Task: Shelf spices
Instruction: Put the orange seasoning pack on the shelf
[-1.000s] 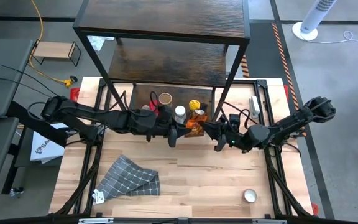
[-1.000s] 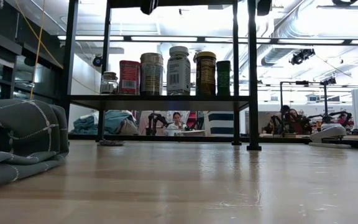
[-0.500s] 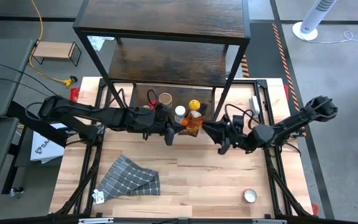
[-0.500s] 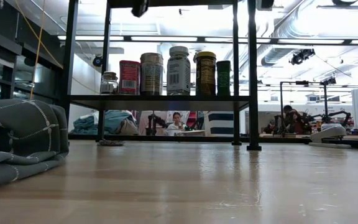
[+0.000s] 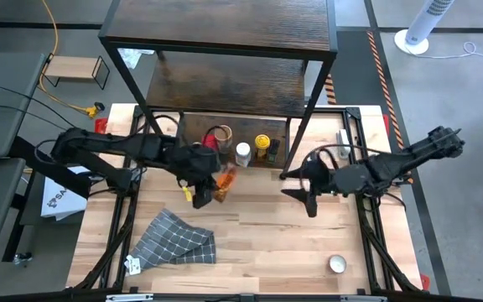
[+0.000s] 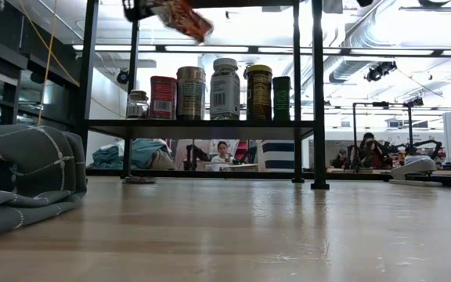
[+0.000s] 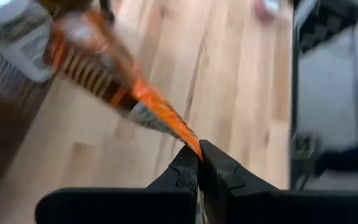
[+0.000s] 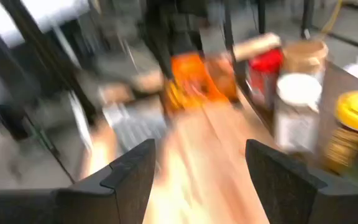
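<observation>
Two dark, near-black robot arms reach in over a pale wooden table, each built of slim tube-like segments joined by thicker, rounded joints. Black cables loop loosely along the left arm (image 5: 116,147) and arch over the wrist of the right arm (image 5: 392,164). The left gripper (image 7: 197,163) ends in two black, wedge-shaped fingers with smooth, matte faces, set on a broad black crossbar. The right gripper (image 8: 197,168) carries two flat, dark grey fingers with angular, chamfered edges. A small yellowish patch, possibly a label, appears near the left wrist from above.
</observation>
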